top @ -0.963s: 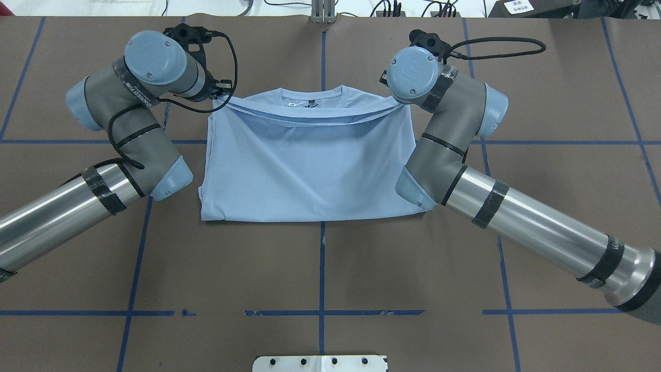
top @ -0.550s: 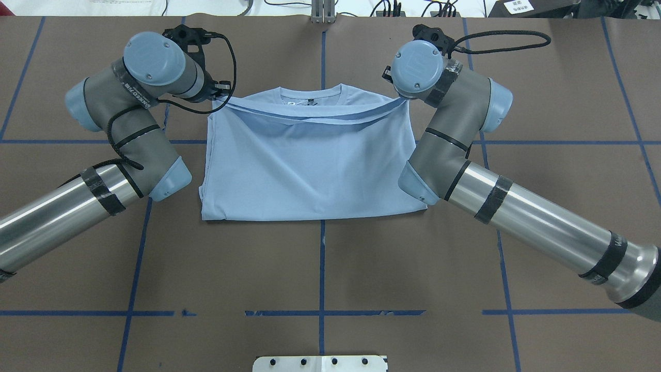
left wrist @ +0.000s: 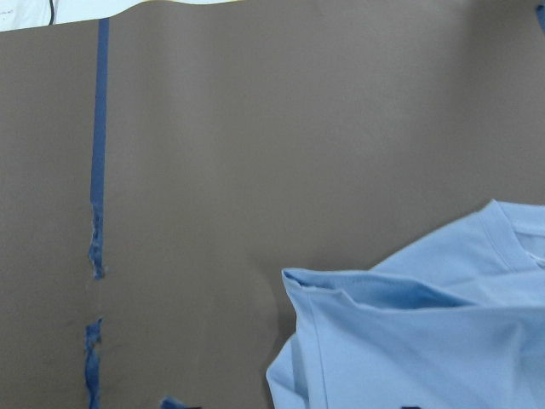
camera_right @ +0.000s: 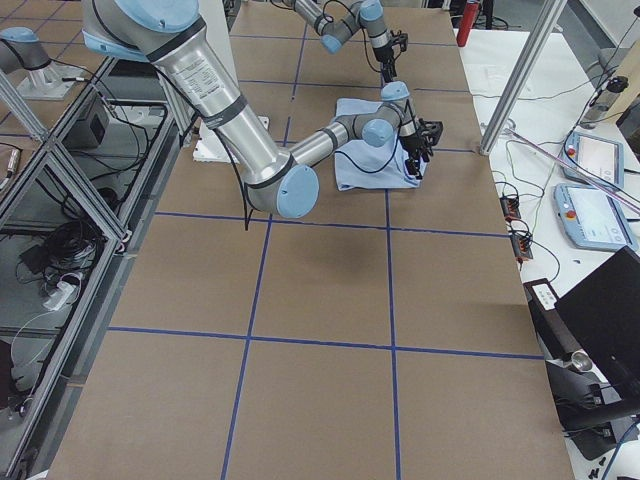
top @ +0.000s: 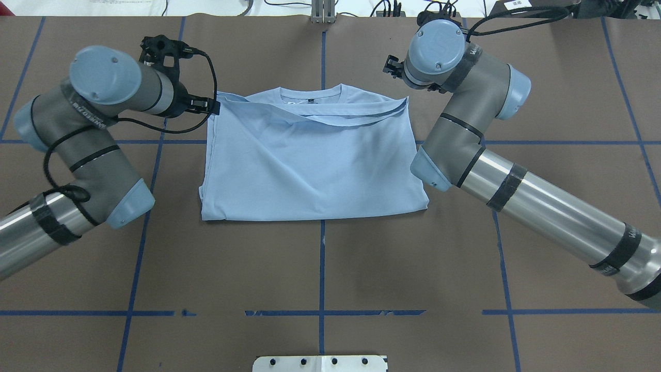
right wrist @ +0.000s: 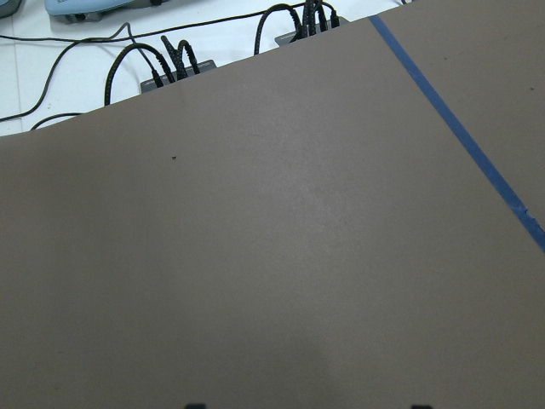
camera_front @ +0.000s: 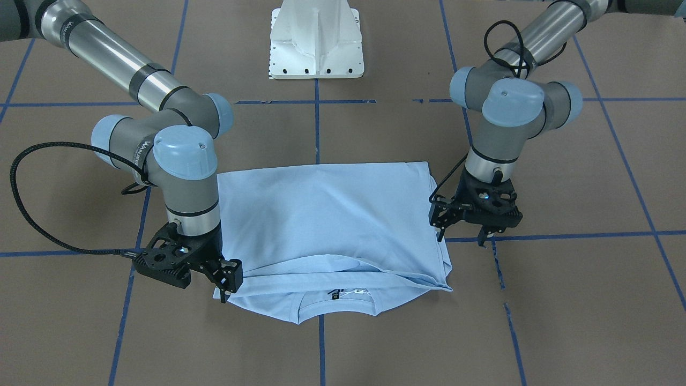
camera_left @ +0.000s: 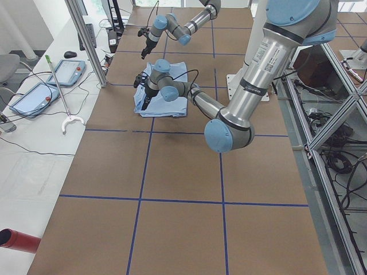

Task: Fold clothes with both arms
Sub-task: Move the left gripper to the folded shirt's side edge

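Observation:
The pale blue t-shirt (top: 310, 165) lies folded in half on the brown table, its folded-over hem resting just short of the collar (top: 310, 94). The dark neck label (camera_front: 335, 294) shows; the chest print is hidden. My left gripper (top: 205, 106) is open and empty, right beside the shirt's far left corner, which shows in the left wrist view (left wrist: 383, 341). In the front view it (camera_front: 461, 236) hovers beside the shirt's edge. My right gripper (top: 392, 67) is open and empty, raised beyond the far right corner. In the front view it (camera_front: 228, 281) overlaps that corner.
The white pedestal base (camera_front: 316, 43) stands at the table's near edge. Blue tape lines (top: 321, 268) cross the brown table cover. Cables and plugs (top: 387, 8) lie along the far edge. Teach pendants (camera_left: 34, 97) sit on a side bench.
Both grippers have let go of the folded-over hem corners. The left one has backed off to the left, the right one has risen and moved farther away. The hem now lies on the shirt.

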You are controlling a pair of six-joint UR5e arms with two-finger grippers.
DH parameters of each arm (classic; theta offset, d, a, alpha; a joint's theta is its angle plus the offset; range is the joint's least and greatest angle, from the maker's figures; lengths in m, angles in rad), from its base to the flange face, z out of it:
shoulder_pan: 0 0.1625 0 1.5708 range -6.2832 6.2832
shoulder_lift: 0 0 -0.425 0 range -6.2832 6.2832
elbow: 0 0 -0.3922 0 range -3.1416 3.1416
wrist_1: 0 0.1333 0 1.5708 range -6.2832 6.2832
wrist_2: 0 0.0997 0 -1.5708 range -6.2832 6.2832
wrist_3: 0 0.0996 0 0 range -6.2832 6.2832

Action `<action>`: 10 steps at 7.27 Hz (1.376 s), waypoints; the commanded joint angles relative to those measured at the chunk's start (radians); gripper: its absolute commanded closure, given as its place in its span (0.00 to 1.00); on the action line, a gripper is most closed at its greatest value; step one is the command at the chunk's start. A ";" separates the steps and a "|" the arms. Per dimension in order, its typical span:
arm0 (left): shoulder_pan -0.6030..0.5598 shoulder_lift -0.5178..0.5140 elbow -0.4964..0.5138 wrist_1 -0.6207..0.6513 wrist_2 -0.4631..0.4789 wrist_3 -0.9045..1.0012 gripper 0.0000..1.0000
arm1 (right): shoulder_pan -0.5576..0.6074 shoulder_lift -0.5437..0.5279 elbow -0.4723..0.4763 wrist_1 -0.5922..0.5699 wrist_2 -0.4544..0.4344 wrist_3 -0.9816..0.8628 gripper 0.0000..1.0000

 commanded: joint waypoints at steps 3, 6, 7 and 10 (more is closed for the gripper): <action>0.242 0.185 -0.206 0.001 0.100 -0.314 0.33 | 0.000 -0.010 0.007 0.013 0.007 -0.008 0.00; 0.266 0.194 -0.184 0.002 0.104 -0.341 0.50 | 0.000 -0.012 0.008 0.013 0.007 -0.009 0.00; 0.271 0.202 -0.183 0.002 0.102 -0.341 0.50 | 0.000 -0.012 0.008 0.013 0.007 -0.009 0.00; 0.295 0.200 -0.181 0.002 0.102 -0.342 0.52 | 0.001 -0.015 0.008 0.013 0.007 -0.009 0.00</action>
